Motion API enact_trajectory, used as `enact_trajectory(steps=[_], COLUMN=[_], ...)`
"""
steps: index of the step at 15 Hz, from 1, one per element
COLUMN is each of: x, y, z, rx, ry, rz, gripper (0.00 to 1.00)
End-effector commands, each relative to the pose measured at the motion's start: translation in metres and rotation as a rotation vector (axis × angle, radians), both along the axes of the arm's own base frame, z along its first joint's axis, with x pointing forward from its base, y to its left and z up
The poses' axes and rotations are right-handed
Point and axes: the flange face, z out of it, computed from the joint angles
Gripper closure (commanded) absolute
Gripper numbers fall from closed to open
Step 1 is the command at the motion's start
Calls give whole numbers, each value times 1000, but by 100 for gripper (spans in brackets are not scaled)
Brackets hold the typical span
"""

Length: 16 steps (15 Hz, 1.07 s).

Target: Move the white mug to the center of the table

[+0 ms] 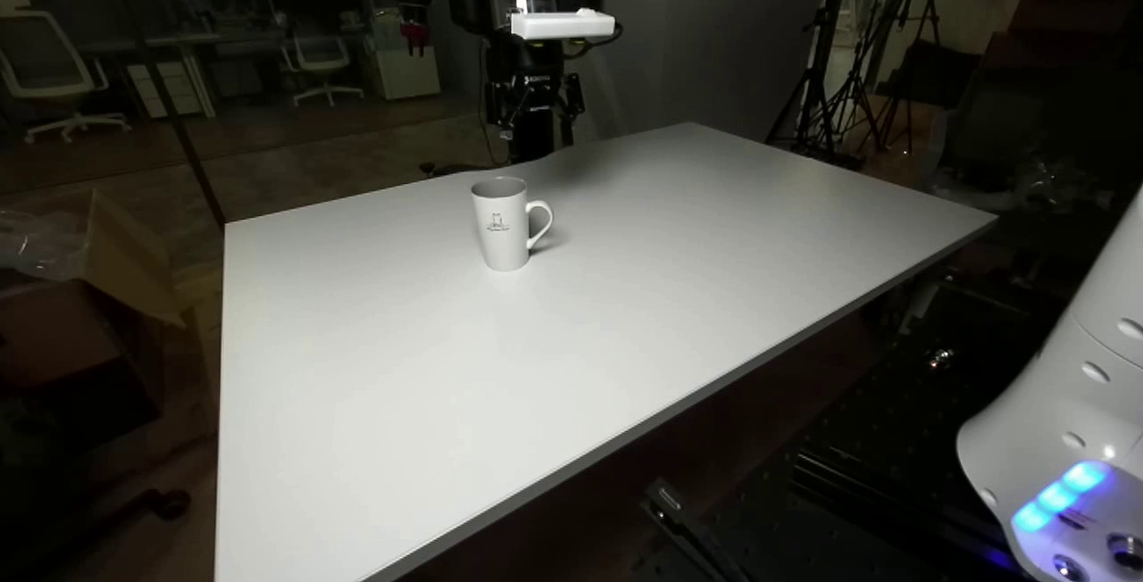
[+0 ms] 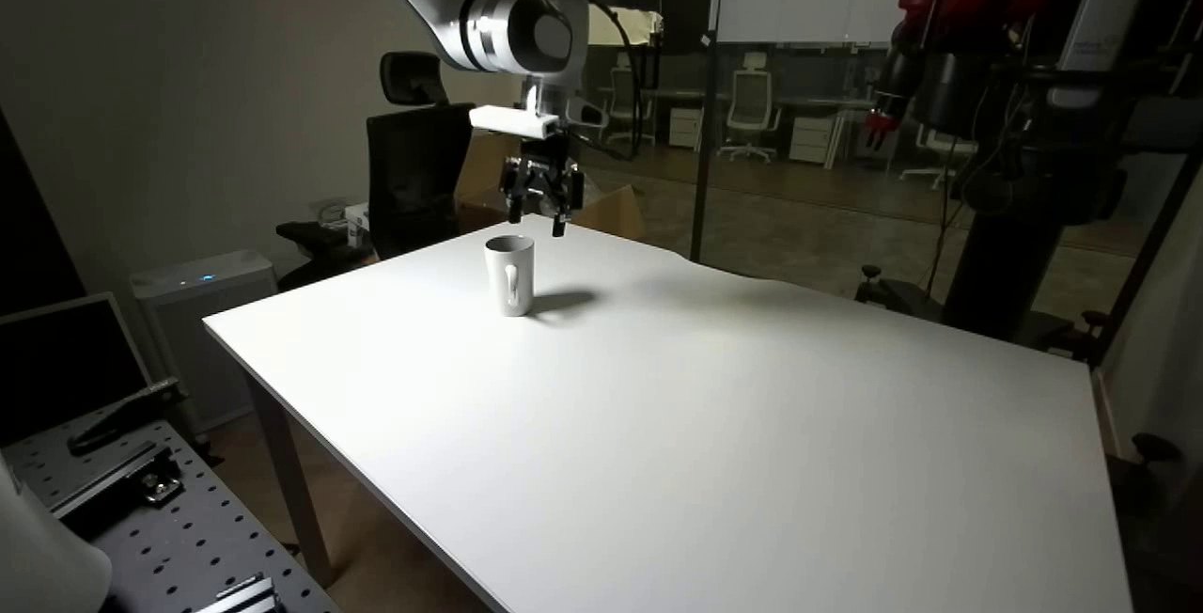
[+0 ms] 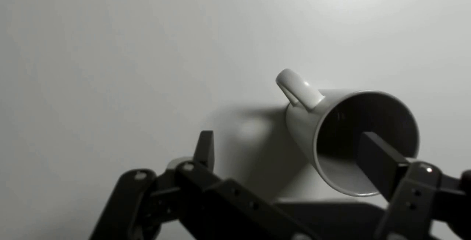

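Observation:
The white mug (image 1: 504,229) stands upright on the white table (image 1: 643,296), with a small dark print on its side. In the other picture of the scene, an exterior view, the mug (image 2: 509,286) shows its handle toward the camera. My gripper (image 2: 538,224) hangs above the table, higher than the mug's rim and slightly off to its side; it also shows in an exterior view (image 1: 536,128). In the wrist view the gripper (image 3: 287,133) has its fingers wide apart with nothing between them gripped. Its right finger overlaps the opening of the mug (image 3: 303,122); its left finger is over bare tabletop.
Another robot with a red gripper (image 2: 881,124) stands beyond the table's far edge. An office chair (image 2: 418,171) and a cardboard box (image 1: 116,296) are off the table's end. My arm's base (image 1: 1063,475) and a perforated bench (image 2: 188,538) lie along the near side.

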Motion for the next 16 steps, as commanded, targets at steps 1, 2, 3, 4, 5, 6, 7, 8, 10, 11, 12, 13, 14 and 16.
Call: enact_trajectory(steps=[1,2,3,4,5,6,7,8,10,11,12,13,14,16], x=[0,0,0,0,-1,-2,-3,-3,-3,-2,0,1,2,3], y=[8,13,21,29,38,45,51,56,61,60,58,55,53,47], z=[-1,-5,-9,-14,-19,-24,-28,-32,-39,-41,-41,-40,-39,-39], rx=[-58,-85,-104,-116,-122,-128,-134,-137,-135,-132,-126,-122,-121,-118], ry=[-16,-19,-16,-8,-3,1,6,10,17,16,14,13,12,11], rz=[22,47,77,108,137,163,179,196,231,242,255,269,279,291], gripper=[0,0,0,0,0,0,0,0,0,0,0,0,0,0])
